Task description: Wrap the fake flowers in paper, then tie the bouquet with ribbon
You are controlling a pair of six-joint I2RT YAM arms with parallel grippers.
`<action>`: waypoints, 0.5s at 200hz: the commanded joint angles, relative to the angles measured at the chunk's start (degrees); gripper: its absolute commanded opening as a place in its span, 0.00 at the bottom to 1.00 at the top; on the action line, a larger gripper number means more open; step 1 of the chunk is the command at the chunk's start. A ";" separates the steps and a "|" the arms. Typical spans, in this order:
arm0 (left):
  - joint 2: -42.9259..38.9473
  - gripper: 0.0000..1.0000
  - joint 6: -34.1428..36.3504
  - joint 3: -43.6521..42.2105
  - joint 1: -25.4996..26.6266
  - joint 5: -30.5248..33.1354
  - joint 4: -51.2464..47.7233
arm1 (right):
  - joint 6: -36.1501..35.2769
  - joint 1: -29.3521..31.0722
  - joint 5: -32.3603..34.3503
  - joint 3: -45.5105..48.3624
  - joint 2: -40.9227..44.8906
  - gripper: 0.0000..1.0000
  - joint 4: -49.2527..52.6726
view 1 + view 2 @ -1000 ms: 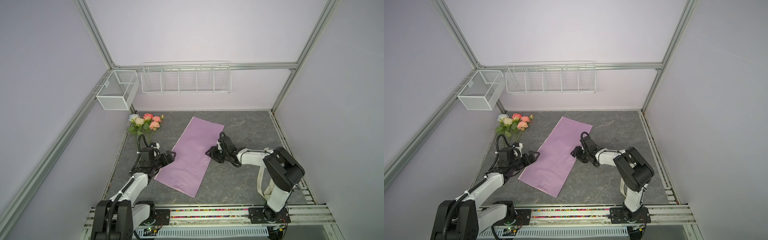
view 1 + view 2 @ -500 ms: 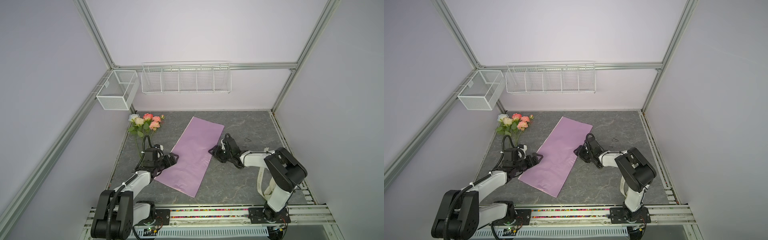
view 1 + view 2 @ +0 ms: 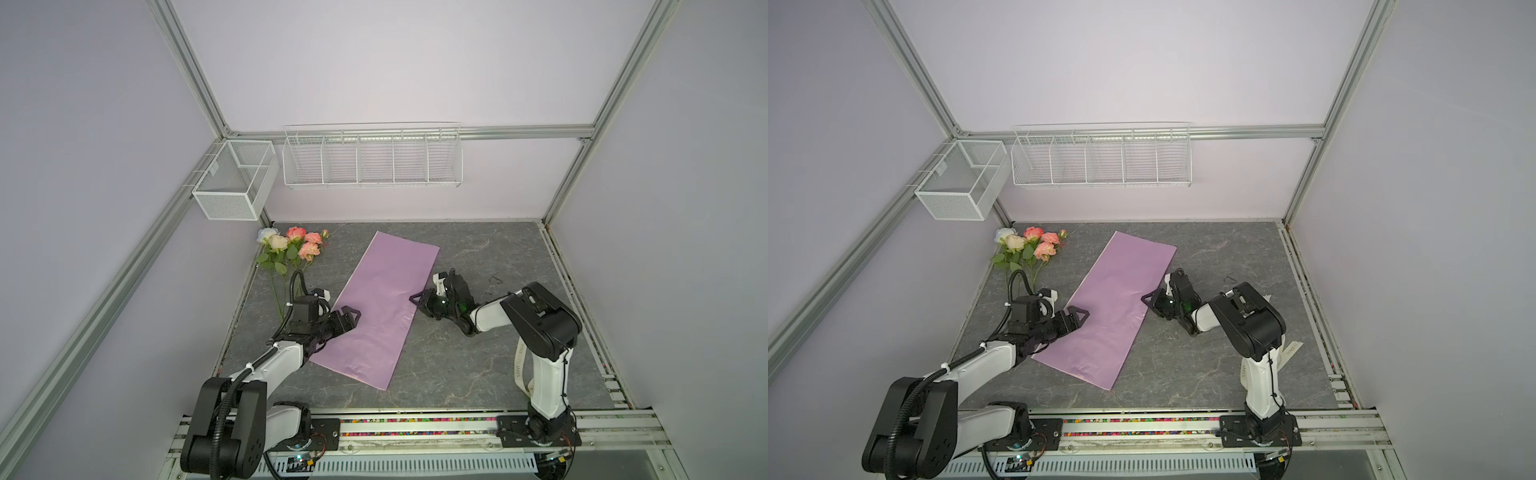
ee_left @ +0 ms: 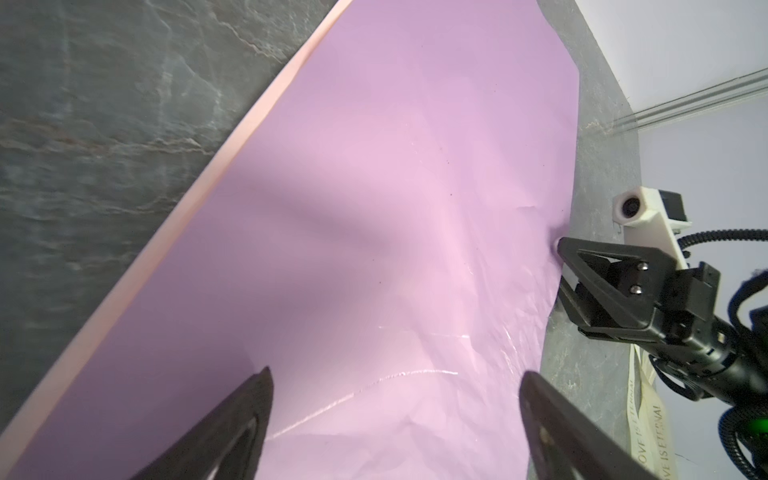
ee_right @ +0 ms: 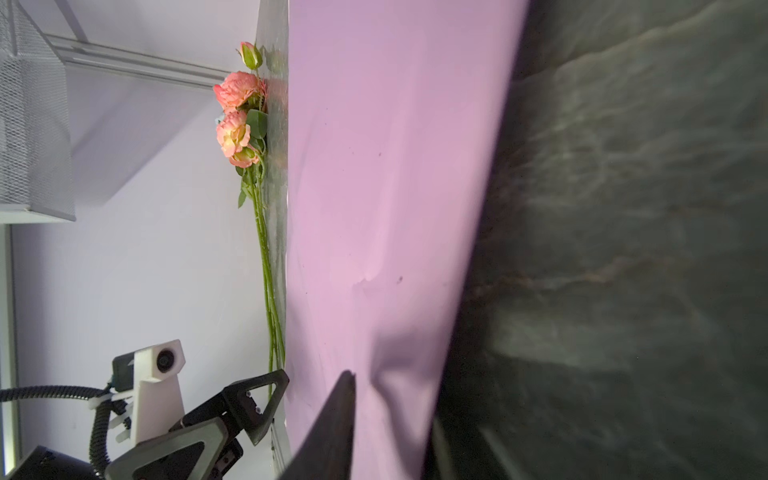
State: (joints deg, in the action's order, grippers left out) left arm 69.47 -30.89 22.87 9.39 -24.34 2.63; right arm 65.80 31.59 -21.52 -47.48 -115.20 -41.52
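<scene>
1. Compared with a second ago, the left jaws are being carried slightly farther over the left long edge of the wrapping paper [image 3: 382, 299]. They are being held spread wide just above the sheet, and nothing is being grasped.
2. The right jaws are being drawn much narrower than a second ago, at the right long edge of the paper. In the right wrist view one finger [image 5: 332, 424] is being shown over the sheet and the other is not to be made out. The paper is being puckered at that spot. It cannot be told whether the sheet is actually being pinched.
3. The paper is being shifted slightly to the left on the table [image 3: 478, 353], most clearly at its far end, and is still lying slanted.
4. The bouquet [image 3: 286, 257] is being left unmoved. It is lying flat on the table in the far-left corner, beside the left wall and apart from the paper.
5. Its long axis is being kept running front to back, roughly along the left wall. The blooms are being pointed toward the back wall and the stem ends toward the front. The stems are ending near the wrist of the left arm [image 3: 274, 365].
</scene>
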 commanded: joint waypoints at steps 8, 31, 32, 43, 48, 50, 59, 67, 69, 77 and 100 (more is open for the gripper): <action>-4.64 0.92 -0.11 -0.81 0.28 1.15 -1.25 | -2.48 -1.77 -3.90 -1.78 1.08 0.16 0.47; -8.85 0.93 -0.04 -0.55 0.28 3.21 -3.93 | -11.19 -2.84 -5.37 -4.83 4.98 0.09 13.32; -8.97 0.93 0.00 -0.51 0.28 3.27 -4.03 | -11.60 -2.89 -5.46 -5.04 5.16 0.09 13.97; -10.63 0.94 0.18 -0.13 0.28 4.38 -5.61 | -17.08 -3.38 -6.38 -6.67 7.01 0.07 21.43; -11.20 0.94 0.29 0.18 0.28 4.70 -6.36 | -19.79 -3.62 -6.60 -7.46 7.75 0.07 25.10; -11.47 0.94 0.30 0.29 0.28 4.90 -6.64 | -20.55 -3.77 -6.67 -7.76 8.03 0.07 26.62; -12.15 0.94 0.44 0.89 0.28 5.52 -8.09 | -24.91 -4.40 -6.46 -8.79 9.39 0.07 32.79; -12.50 0.94 0.80 1.43 0.28 6.01 -9.51 | -28.64 -5.28 -7.47 -8.94 10.33 0.07 35.98; -12.58 0.94 0.89 1.57 0.28 6.11 -9.80 | -29.44 -5.59 -8.01 -8.94 10.52 0.07 36.66; -12.68 0.94 1.05 2.07 0.28 6.36 -10.78 | -31.80 -6.95 -9.81 -8.99 10.98 0.07 39.08; -12.59 0.94 1.11 2.79 0.28 5.91 -11.50 | -42.22 -12.15 -15.41 -12.22 10.10 0.07 51.31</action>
State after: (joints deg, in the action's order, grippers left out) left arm 57.32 -30.74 23.27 9.41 -19.49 -5.80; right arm 39.11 24.12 -31.20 -57.19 -104.66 -8.88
